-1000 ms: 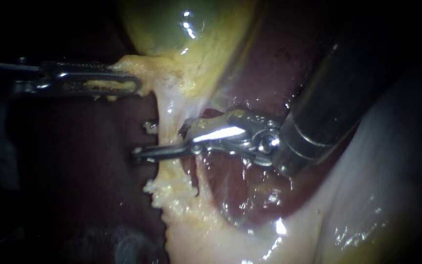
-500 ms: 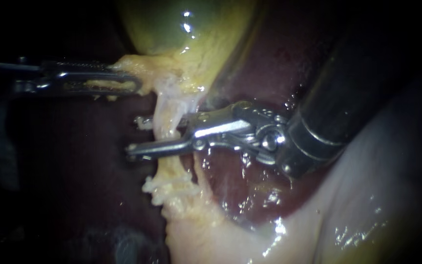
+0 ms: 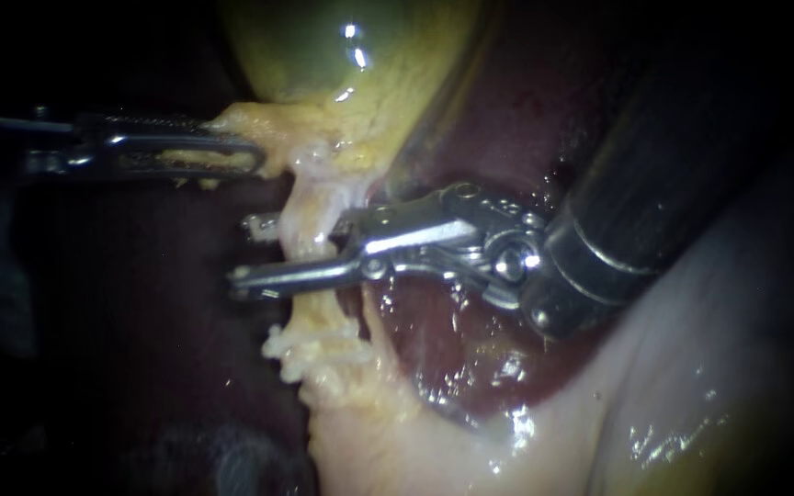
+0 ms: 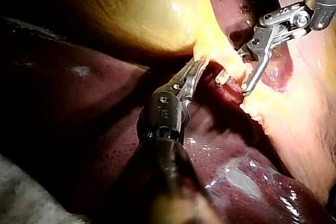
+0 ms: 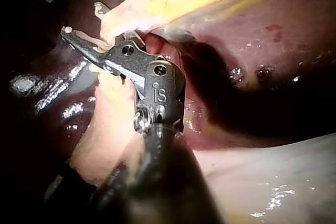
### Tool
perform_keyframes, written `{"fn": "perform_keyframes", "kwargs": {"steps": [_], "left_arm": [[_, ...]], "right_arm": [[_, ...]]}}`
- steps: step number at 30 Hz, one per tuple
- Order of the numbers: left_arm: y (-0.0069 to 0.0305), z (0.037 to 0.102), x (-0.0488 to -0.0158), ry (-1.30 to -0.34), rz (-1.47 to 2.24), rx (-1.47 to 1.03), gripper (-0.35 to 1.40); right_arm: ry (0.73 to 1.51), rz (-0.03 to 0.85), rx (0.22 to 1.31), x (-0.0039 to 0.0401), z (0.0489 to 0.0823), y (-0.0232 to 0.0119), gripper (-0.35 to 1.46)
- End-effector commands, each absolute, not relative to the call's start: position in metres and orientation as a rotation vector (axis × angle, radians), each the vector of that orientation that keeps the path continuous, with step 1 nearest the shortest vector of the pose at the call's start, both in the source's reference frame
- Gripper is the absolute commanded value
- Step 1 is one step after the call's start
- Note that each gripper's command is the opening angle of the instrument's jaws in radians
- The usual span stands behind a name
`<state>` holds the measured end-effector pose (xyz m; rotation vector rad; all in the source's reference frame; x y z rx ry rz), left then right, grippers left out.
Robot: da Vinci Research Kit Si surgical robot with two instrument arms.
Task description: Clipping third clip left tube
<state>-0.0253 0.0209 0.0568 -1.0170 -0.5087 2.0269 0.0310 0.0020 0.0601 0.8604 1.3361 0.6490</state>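
Centre frame, your right instrument (image 3: 243, 248) stands spread astride the tube (image 3: 310, 231); closing crooked could catch only part. Upper left, your left instrument (image 3: 252, 159) pinches the gallbladder (image 3: 342, 83) edge; overpulling may tear it.

Gallbladder (image 3: 351, 55) at top; tube (image 3: 310, 207) descending from it. Left instrument (image 3: 250, 158) from left, end effector clamping tissue (image 3: 259, 119) at gallbladder base. Right instrument (image 3: 243, 248) from right, end effector astride tube. Liver (image 3: 470, 349) behind.
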Motion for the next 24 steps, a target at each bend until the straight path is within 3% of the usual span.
{"fn": "perform_keyframes", "kwargs": {"steps": [1, 15, 24], "left_arm": [[0.0209, 0.0568, -0.0253, -0.509, 2.027, -1.017, -0.35], [0.0209, 0.0568, -0.0252, -0.509, 2.027, -1.017, -0.35], [0.0209, 0.0569, -0.0252, -0.509, 2.027, -1.017, -0.35]], "right_arm": [[1.341, 0.649, 0.862, 0.0309, 0.0599, 0.0020, 0.41], [1.372, 0.678, 0.888, 0.0304, 0.0580, 0.0029, 0.35], [1.356, 0.708, 0.919, 0.0299, 0.0581, 0.0028, 0.00]]}}
